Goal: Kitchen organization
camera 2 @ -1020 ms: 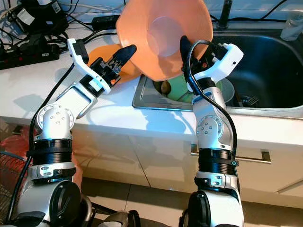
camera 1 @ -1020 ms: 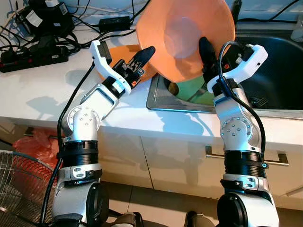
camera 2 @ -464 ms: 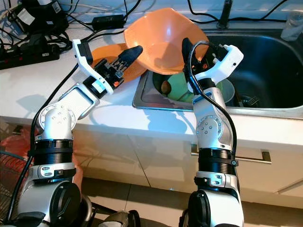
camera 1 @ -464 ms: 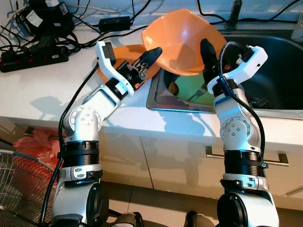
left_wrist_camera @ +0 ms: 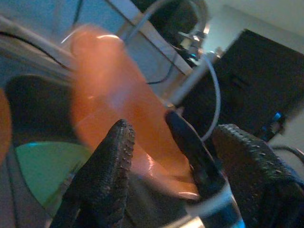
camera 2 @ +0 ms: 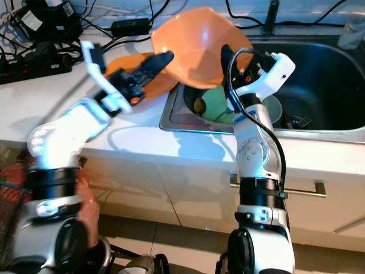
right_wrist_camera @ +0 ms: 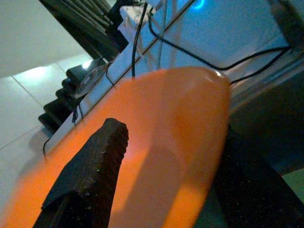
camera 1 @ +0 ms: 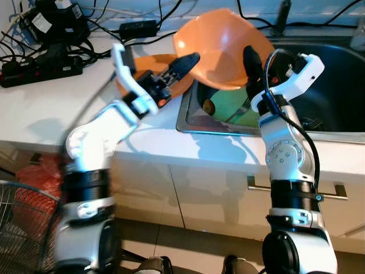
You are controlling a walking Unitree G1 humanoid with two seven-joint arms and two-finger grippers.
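Right tool [camera 1: 251, 57] pinches smooth, rounded orange plastic bowl [camera 1: 219, 45].

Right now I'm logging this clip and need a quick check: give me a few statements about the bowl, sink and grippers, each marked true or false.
1. The right gripper grips the rim of the large orange bowl. True.
2. The bowl rests flat on the floor. False: it is held tilted above the edge of the sink.
3. A green dish lies in the sink. True.
4. The left gripper hangs idle by the robot's side. False: it reaches out at the bowl's rim, above the orange plate.
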